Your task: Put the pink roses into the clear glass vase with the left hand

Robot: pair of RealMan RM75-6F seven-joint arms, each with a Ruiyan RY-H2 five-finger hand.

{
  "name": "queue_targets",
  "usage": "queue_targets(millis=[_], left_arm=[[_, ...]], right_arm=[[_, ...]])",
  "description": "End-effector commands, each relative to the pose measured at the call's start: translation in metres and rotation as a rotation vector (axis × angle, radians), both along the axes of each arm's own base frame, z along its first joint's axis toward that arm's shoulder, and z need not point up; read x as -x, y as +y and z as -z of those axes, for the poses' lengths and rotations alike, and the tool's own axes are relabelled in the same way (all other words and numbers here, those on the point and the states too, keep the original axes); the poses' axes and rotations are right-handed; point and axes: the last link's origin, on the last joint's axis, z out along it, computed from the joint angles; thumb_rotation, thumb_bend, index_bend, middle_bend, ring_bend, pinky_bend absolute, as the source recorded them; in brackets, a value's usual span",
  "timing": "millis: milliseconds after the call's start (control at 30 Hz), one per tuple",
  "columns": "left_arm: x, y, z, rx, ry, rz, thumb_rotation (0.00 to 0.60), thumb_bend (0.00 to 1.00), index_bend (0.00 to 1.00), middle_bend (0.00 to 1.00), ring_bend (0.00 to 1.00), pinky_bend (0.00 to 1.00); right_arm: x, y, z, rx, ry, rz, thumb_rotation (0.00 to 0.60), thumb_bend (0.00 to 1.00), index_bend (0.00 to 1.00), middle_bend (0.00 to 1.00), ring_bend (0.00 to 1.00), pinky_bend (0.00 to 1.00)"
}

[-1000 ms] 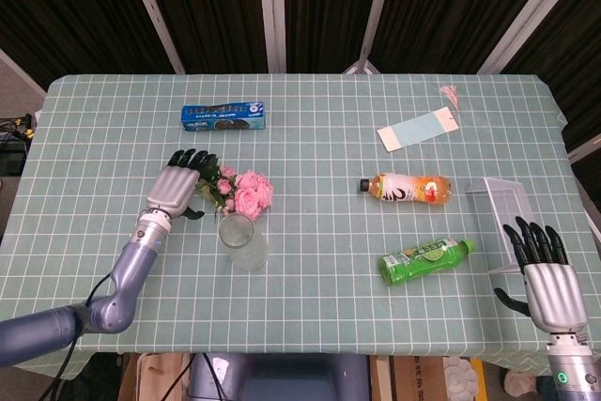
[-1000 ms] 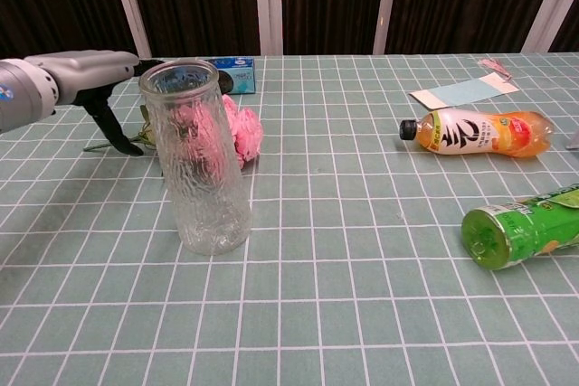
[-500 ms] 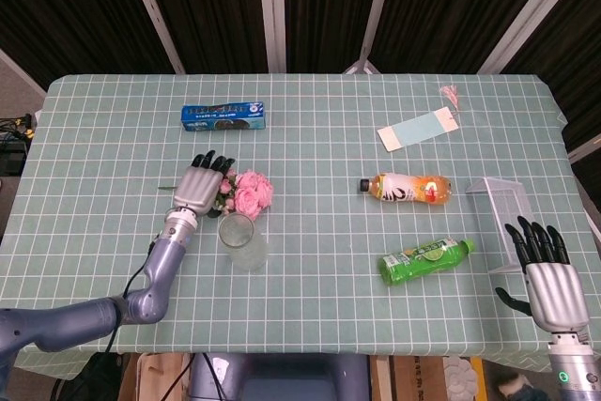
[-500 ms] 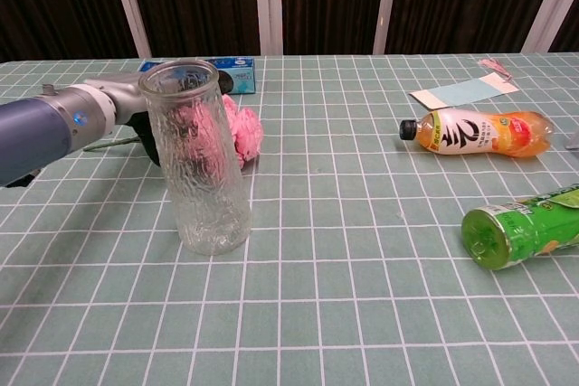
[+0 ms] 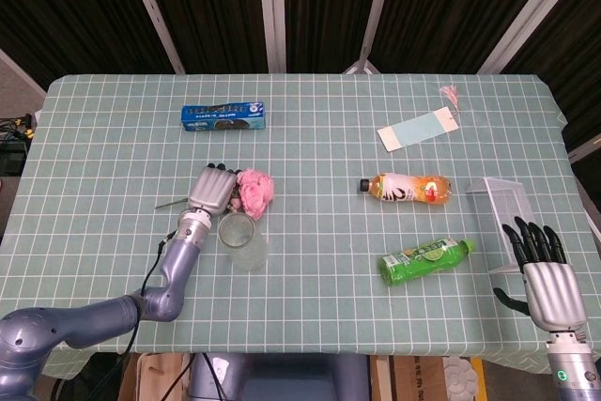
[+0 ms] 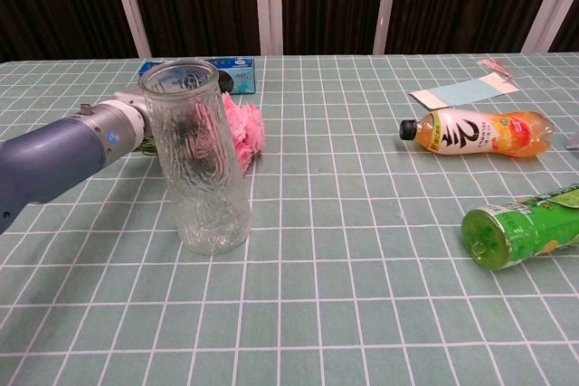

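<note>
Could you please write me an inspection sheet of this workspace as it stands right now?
Surface: table under a green checked cloth, lying flat.
Job's things: pink roses lying on the cloth just behind the clear glass vase, which stands upright and holds nothing.
Clutter: blue cookie box; pale card; orange bottle and green bottle, both lying down; clear tray.
Hands: left hand over the rose stems, grip not clear; right hand over the right side of the table, holding nothing, fingers apart.
Cables: black cable along the left arm.
Surroundings: dark curtains behind.
</note>
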Motion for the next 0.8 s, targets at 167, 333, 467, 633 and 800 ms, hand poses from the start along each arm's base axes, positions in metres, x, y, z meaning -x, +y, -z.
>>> queue_targets(millis=[167, 333, 467, 633, 800], left_arm=[[-0.007, 0.002, -0.027, -0.076, -0.123, 0.028, 0.6, 0.48, 0.4, 0.48, 0.33, 0.33], [-0.014, -0.003, -0.074, -0.07, -0.323, -0.04, 0.6, 0.48, 0.39, 0.47, 0.33, 0.32], [-0.019, -0.006, -0.127, -0.133, -0.391, -0.026, 0.6, 0.48, 0.39, 0.46, 0.32, 0.32], [-0.029, -0.017, -0.184, -0.188, -0.571, 0.035, 0.6, 0.48, 0.4, 0.47, 0.32, 0.3], [-0.042, -0.031, -0.221, -0.178, -0.815, 0.141, 0.6, 0.48, 0.41, 0.47, 0.32, 0.3]], right_arm=[[0.0, 0.0, 0.0, 0.0, -0.002, -0.001, 0.6, 0.15, 0.1, 0.04, 0.01, 0.0], [-0.001, 0.001, 0.001, -0.003, -0.006, -0.002, 0.6, 0.15, 0.1, 0.04, 0.01, 0.0], [-0.002, 0.001, 0.002, -0.006, -0.006, -0.007, 0.6, 0.15, 0.1, 0.04, 0.01, 0.0], [-0.004, 0.002, 0.004, -0.013, -0.008, -0.009, 0.6, 0.15, 0.1, 0.04, 0.01, 0.0], [-0.005, 0.003, 0.006, -0.019, -0.009, -0.014, 0.6, 0.15, 0.1, 0.04, 0.01, 0.0]])
